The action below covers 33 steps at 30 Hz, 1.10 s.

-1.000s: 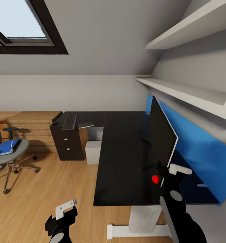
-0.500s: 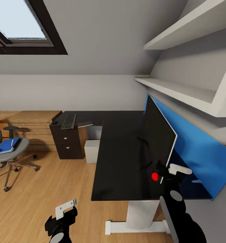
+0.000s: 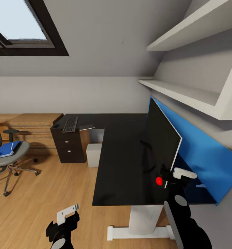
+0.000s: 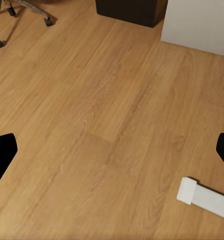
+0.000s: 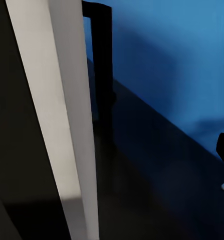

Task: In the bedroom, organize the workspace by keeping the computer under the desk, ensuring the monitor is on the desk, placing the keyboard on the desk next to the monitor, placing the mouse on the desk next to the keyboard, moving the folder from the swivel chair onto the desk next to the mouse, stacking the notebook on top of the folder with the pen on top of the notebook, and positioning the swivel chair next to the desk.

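The monitor [image 3: 162, 138] stands edge-on on the black desk [image 3: 122, 162], in front of the blue back panel. My right gripper [image 3: 173, 174] is at its near lower corner by the red dot, open, with the monitor's pale edge [image 5: 66, 115] between its fingers. At the far end of the desk lie the keyboard [image 3: 70, 124], a small dark mouse [image 3: 56, 126] and the grey notebook [image 3: 87, 127]. The computer [image 3: 95, 155] stands on the floor under the desk. The blue folder [image 3: 5, 149] lies on the swivel chair [image 3: 15, 157]. My left gripper [image 3: 65, 216] hangs open over the floor.
A black drawer unit [image 3: 71, 148] stands beside the computer, with an oak dresser [image 3: 29, 128] behind the chair. White wall shelves [image 3: 185, 93] jut out above the monitor. The desk's white pedestal foot [image 4: 204, 197] lies on the wood floor [image 4: 91, 125] near my left gripper.
The view has shifted a little: the desk's near edge and pedestal now sit further left and higher. The monitor's red-dot corner stays at my right gripper. Both grippers keep their places in the picture.
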Motion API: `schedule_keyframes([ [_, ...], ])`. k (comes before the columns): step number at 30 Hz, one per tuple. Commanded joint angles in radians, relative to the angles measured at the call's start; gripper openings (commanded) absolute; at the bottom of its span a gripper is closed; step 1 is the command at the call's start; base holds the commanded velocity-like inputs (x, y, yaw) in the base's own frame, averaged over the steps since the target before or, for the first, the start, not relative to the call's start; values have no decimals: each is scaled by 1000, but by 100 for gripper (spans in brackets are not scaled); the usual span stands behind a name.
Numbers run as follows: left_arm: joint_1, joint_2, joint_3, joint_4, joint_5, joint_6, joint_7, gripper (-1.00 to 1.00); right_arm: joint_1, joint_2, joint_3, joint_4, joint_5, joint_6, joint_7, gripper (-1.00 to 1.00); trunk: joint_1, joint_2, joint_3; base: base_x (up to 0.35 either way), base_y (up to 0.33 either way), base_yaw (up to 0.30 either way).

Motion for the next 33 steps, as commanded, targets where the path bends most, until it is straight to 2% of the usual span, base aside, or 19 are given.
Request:
schedule_keyframes([
  [1,0,0,-1,-2,4,5,5,100,-1,0,0,-1,0,7,-4,100,0,-1,-1,0,-104,0],
  [19,0,0,-2,-2,3,5,7,100,-1,-1,0,-1,0,7,-4,100,0,-1,-1,0,-167,0],
  [27,0,0,-1,-2,4,5,6,100,-1,-1,0,-1,0,7,-4,100,0,-1,-1,-10,-22,0],
  [33,0,0,-1,-2,5,5,6,100,-1,-1,0,-1,0,6,-4,100,0,-1,-1,-185,5,0],
])
